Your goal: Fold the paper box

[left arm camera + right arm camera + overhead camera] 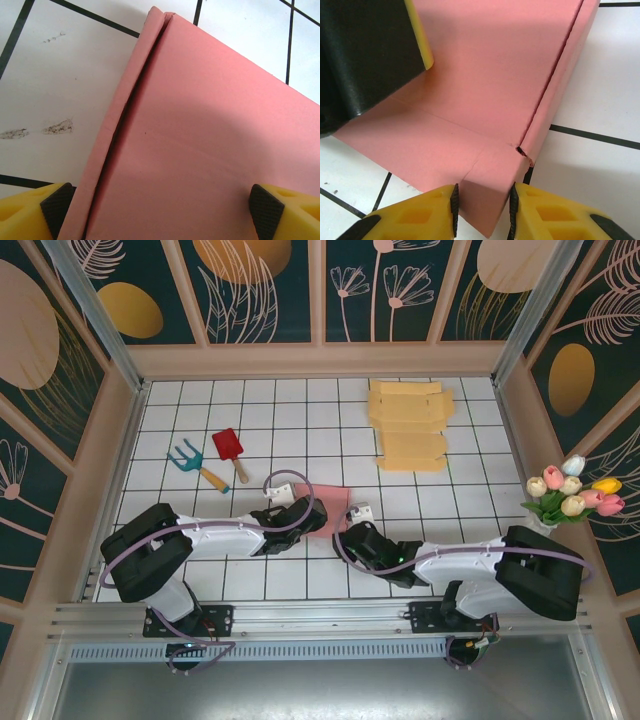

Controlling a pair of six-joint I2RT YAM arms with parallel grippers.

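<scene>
The pink paper box [330,502] lies flat on the white tiled table between my two arms. In the left wrist view its broad panel [200,145] has a raised side flap [107,145] along its left edge. My left gripper [162,207] stands open over it, one pad at the flap and the other above the panel. My left gripper [308,513] sits on the box's left part. My right gripper [483,210] is shut on the box's near corner flap [487,192], a pad on each side. A small tear shows at the corner crease. My right gripper [350,536] meets the box's near edge.
A yellow flat box blank [410,425] lies at the back right. A red toy shovel [230,450] and a blue toy rake [190,460] lie at the left. A bunch of tulips [572,490] stands by the right wall. Patterned walls fence the table.
</scene>
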